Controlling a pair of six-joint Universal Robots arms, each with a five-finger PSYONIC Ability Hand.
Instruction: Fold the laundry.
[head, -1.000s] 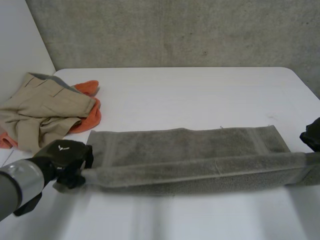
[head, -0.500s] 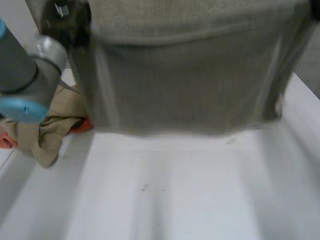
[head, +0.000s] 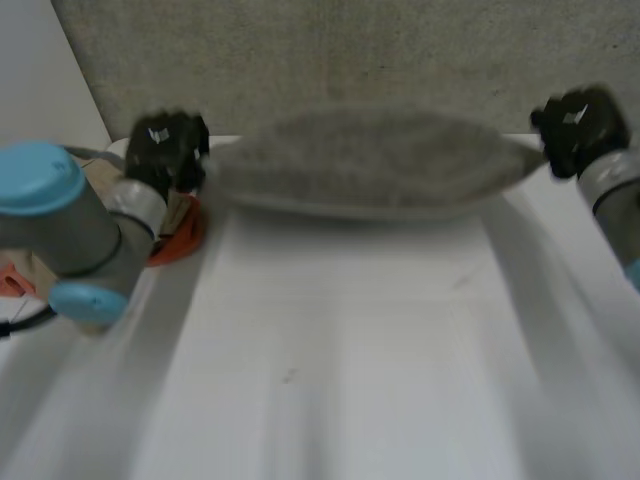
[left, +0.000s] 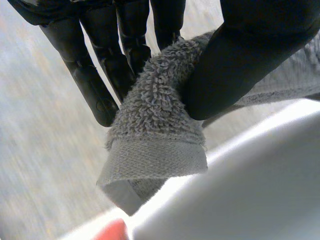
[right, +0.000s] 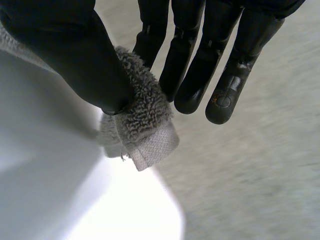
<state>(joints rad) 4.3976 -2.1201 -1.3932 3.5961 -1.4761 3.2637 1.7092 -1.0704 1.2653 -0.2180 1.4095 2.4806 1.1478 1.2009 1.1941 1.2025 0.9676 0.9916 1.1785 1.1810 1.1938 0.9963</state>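
Note:
A grey towel (head: 365, 165) is stretched in the air between my two hands, above the far part of the white table (head: 340, 350). My left hand (head: 168, 150) pinches the towel's left end; in the left wrist view the thumb (left: 240, 65) presses the towel's hemmed corner (left: 155, 145) against the fingers (left: 100, 75). My right hand (head: 580, 125) holds the right end; in the right wrist view its thumb (right: 75, 55) clamps the towel corner (right: 145, 130) against the fingers (right: 200, 60).
An orange cloth (head: 178, 232) lies on the table's left side, partly behind my left arm (head: 60, 230). A grey concrete wall (head: 330, 55) stands behind the table.
Both hands have lifted the towel off the table, swung it up high, and now carry it stretched towards the table's far edge.

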